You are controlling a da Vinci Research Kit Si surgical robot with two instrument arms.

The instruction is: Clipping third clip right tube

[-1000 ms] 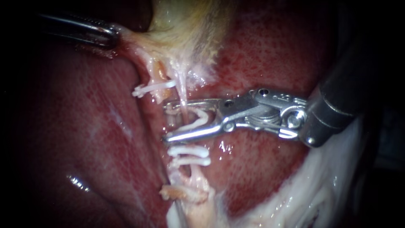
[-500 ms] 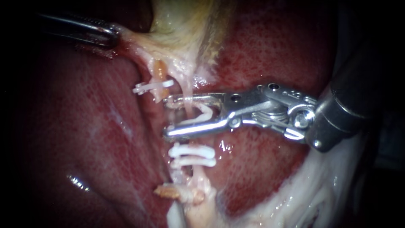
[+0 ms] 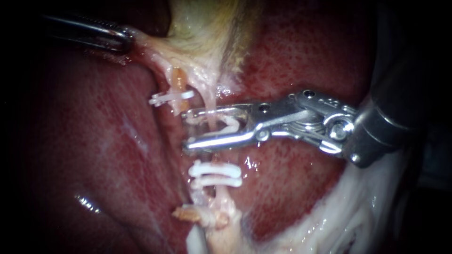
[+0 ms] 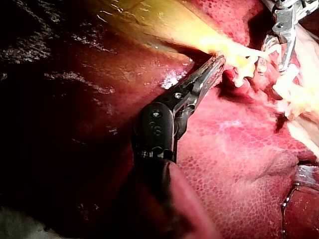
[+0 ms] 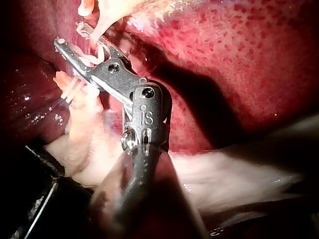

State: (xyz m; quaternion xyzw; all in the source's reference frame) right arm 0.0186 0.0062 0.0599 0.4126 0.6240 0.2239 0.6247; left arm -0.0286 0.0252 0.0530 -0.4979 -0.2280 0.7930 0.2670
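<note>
left instrument (image 3: pixel 126 38): jaws closed on pale tissue (image 3: pixel 155 54), which runs taut from the tip. left tube (image 3: pixel 178 79): one clip (image 3: pixel 172 97) seated across it. right tube (image 3: pixel 209 99): two locked clips (image 3: pixel 215 175) lie close together on it, below the work site. third clip (image 3: pixel 227 126): carried in the right instrument (image 3: pixel 187 130), whose jaws stand at a narrow gap astride the right tube, just above the pair. judgement: positioning looks complete; final squeeze, latch check and release remain.
</note>
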